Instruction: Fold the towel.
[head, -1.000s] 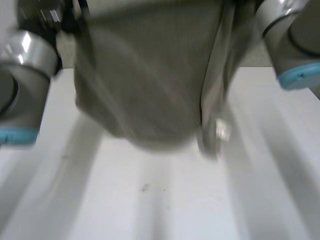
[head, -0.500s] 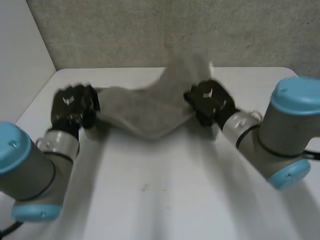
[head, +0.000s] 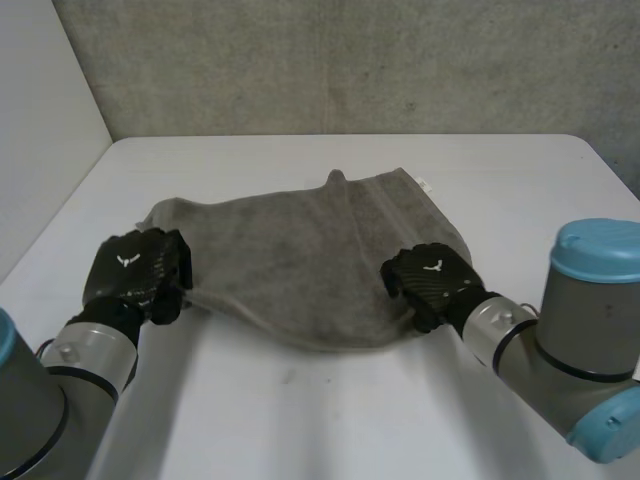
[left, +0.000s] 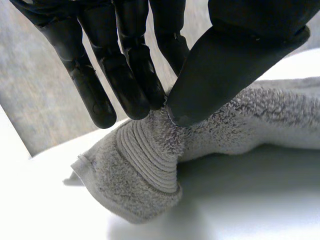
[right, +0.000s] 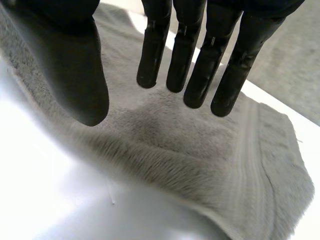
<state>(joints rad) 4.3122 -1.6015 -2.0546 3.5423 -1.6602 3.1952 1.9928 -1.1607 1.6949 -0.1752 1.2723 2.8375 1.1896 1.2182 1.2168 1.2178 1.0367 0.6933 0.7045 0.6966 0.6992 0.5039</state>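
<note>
Fingers (left: 132, 85) and thumb of the left hand (head: 135, 272) pinch the towel (left: 150, 170) at its ribbed band, by the near left corner. The fingers (right: 200, 65) of the right hand (head: 430, 282) are straight, the thumb held apart, with nothing gripped between them; towel lies under its palm, at the near right edge. Between the 2 hands the towel lies spread and rumpled on the table (head: 330, 420), with 1 small ridge on its far edge.

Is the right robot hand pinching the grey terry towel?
No, the right robot hand holds its fingers straight, thumb apart, over the grey terry towel.
</note>
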